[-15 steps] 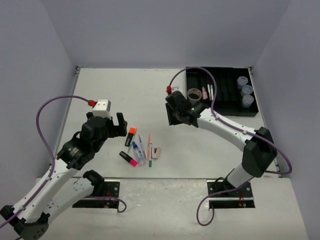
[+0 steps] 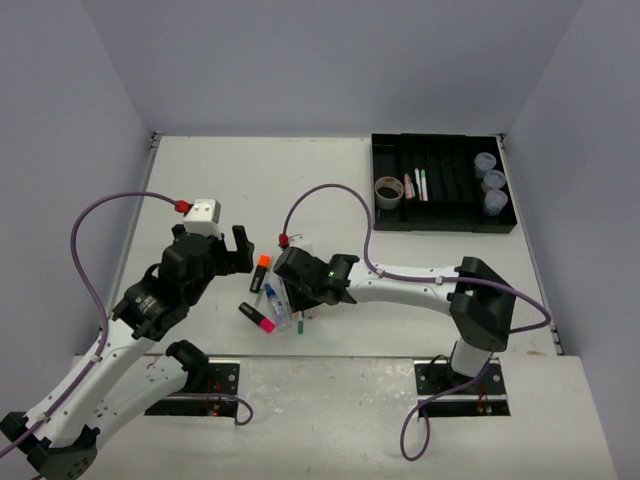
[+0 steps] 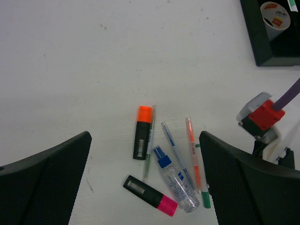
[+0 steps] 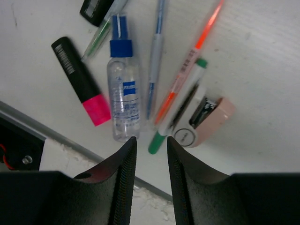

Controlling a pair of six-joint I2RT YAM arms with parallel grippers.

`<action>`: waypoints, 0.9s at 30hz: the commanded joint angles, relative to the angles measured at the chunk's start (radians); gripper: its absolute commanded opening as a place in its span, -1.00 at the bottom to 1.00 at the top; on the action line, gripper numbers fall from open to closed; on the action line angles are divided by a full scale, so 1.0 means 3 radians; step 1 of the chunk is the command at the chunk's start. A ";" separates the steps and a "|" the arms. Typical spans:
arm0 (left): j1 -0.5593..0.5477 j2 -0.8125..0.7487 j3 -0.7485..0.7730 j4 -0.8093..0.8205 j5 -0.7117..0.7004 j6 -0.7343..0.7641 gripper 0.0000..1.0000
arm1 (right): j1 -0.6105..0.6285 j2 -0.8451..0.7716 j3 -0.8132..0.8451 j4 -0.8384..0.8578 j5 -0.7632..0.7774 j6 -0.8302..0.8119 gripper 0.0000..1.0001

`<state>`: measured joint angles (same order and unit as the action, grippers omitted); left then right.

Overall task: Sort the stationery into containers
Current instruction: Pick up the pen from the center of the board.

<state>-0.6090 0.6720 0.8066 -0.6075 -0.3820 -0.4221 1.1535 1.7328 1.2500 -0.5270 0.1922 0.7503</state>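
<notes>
- Top view: the left arm rises from 7 o'clock and bends toward the middle. The left gripper [image 2: 232, 252] hovers over the table [image 2: 260, 190], at 10 o'clock of the loose pile [image 2: 278, 300], with its fingers spread wide and nothing between them.
- The right arm lies low, stretched from its base at 5 o'clock out toward 9 o'clock. The right gripper [image 2: 298, 296] is above the pile's 3 o'clock edge, and its finger gap cannot be told from here.
- The black tray [image 2: 445, 226] sits at the table's 1 o'clock corner, well apart from the pile. It holds a tape roll [image 2: 388, 191] at its 9 o'clock end, a few pens [image 2: 420, 186] just beside that, and three tubs [image 2: 493, 181] in a column at its 3 o'clock end.
- Left wrist view: the two mesh-faced fingers [image 3: 47, 183] stand far apart at 8 and 4 o'clock, holding nothing.
- On the table between them lies the orange highlighter [image 3: 142, 133], cap toward 12 o'clock.
- The pink highlighter [image 3: 150, 196] lies at its 6 o'clock. The clear spray bottle [image 3: 176, 180], blue pen [image 3: 176, 152] and orange pen [image 3: 193, 150] lie at its 4 o'clock.
- Right wrist view: the fingers are nearly together at 6 o'clock, with a narrow gap and nothing in it.
- Just past their tips, at 12 o'clock, lies a green-ended pen [image 4: 180, 110]. It touches the orange pen and a pink stapler [image 4: 206, 119].
- The bottle lies at 11 o'clock and the pink highlighter at 10 o'clock.
</notes>
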 commanded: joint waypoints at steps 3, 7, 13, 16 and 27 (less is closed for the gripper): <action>0.0005 -0.0045 -0.0004 0.0108 -0.0035 0.0099 1.00 | 0.0194 0.0304 0.0103 0.0073 -0.0089 0.0344 -0.32; 0.0005 -0.0051 -0.0004 0.0113 -0.0036 0.0098 1.00 | 0.0190 0.0334 0.0078 -0.0040 0.0063 0.0373 -0.32; 0.0005 -0.0048 -0.0007 0.0113 -0.0030 0.0101 1.00 | 0.0194 0.0374 0.0107 -0.0187 0.0243 0.0385 -0.32; 0.0005 -0.0051 -0.0004 0.0113 -0.0030 0.0102 1.00 | 0.0189 0.0418 0.0131 -0.0238 0.0301 0.0383 -0.31; 0.0005 -0.0031 -0.0005 0.0113 -0.0015 0.0099 1.00 | 0.0189 0.0595 0.0220 -0.0355 0.0408 0.0389 -0.31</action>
<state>-0.6087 0.6628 0.8066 -0.6075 -0.3817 -0.4221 1.2106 1.8994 1.2755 -0.6118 0.2610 0.8379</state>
